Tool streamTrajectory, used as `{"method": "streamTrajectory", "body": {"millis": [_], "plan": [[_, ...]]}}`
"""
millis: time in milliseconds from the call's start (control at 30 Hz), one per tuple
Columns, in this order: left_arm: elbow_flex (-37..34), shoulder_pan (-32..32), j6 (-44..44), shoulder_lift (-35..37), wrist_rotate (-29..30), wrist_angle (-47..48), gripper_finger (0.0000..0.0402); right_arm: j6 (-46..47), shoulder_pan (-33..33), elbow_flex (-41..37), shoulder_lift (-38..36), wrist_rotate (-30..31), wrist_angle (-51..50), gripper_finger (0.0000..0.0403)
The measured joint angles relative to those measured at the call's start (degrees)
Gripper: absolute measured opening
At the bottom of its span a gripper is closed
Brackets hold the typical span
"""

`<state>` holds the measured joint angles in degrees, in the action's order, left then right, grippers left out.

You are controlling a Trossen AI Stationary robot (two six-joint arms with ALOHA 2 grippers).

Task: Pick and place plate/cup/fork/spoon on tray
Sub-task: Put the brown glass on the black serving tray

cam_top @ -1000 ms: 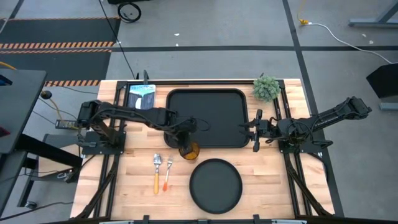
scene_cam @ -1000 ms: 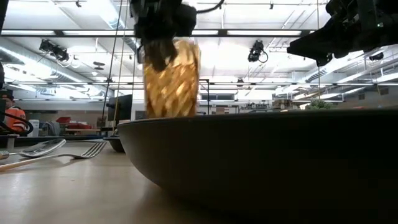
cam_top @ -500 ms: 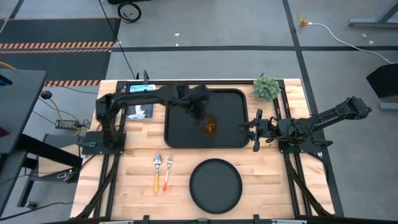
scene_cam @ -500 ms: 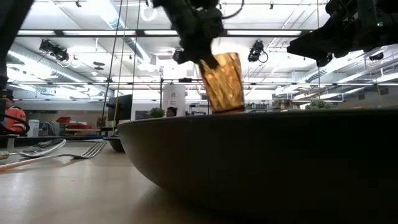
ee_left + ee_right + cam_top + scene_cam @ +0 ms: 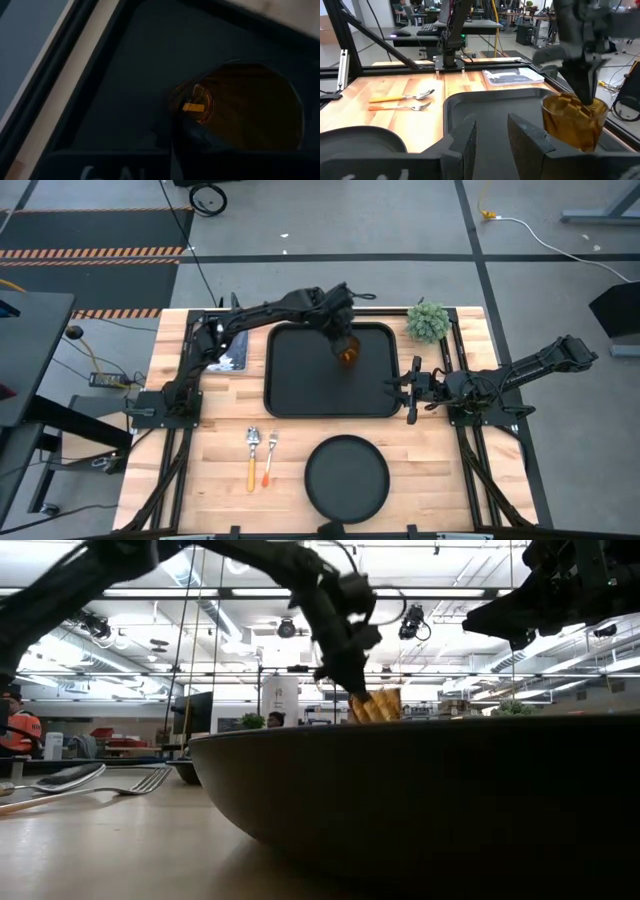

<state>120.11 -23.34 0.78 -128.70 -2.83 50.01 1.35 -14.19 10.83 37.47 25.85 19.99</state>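
Observation:
My left gripper (image 5: 342, 337) reaches over the far right part of the black tray (image 5: 290, 380) and is shut on the amber cup (image 5: 346, 354). The cup also shows in the right wrist view (image 5: 575, 122) and the low view (image 5: 375, 705). It stands about upright, low over the tray's floor; whether it touches the floor I cannot tell. My right gripper (image 5: 412, 390) waits open and empty at the tray's right edge. The round black plate (image 5: 346, 477) lies on the table near the front edge. The spoon (image 5: 252, 460) and the fork (image 5: 269, 458) lie side by side to its left. My left gripper holds the cup by its rim (image 5: 197, 100), on the side toward the table's far edge. One finger seems to be inside the cup and one outside. The fingers (image 5: 585, 75) come from above, pointing down. The cup sits about upright below them.
A green potted plant (image 5: 428, 321) stands at the table's far right corner, beside the tray. A blue-and-white booklet (image 5: 228, 350) lies left of the tray. The tray's left and middle floor is bare.
My left gripper has carried the cup from the tray's near edge toward the table's far and right edges, over the tray. The cup was tilted half a second ago, stands about upright now and shows lower in the low view.

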Motion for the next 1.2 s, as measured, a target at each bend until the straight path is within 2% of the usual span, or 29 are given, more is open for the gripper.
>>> {"method": "streamTrajectory", "body": {"millis": [200, 500, 633, 767, 1000, 1200], "plan": [[0.0, -1.62, -0.11, -1.54, 0.14, -1.04, 0.0025, 0.43, -0.01, 0.0, 0.0, 0.0, 0.08, 0.0116], [0.02, -0.98, -1.9, -1.53, 0.09, -4.73, 0.0092, 0.48, -0.01, 0.0, 0.0, 0.0, 0.94, 0.0116], [0.02, -0.91, -4.65, 0.28, 0.19, -4.69, 0.0109, 0.63, -0.01, 0.0, 0.0, 0.0, 0.93, 0.0116], [0.13, -0.98, -7.17, 2.73, 0.52, -2.32, 0.0111, 1.11, -0.01, 0.0, 0.0, 0.0, 0.92, 0.0116], [-0.07, -0.98, -10.46, 4.74, 0.62, 11.32, 0.0111, 1.53, -0.01, 0.0, 0.0, 0.0, 1.01, 0.0116], [-7.62, 0.34, -10.12, 4.61, 0.7, 9.16, 0.0111, 1.53, -0.01, 0.0, 0.0, 0.0, 1.99, 0.0116]]}}
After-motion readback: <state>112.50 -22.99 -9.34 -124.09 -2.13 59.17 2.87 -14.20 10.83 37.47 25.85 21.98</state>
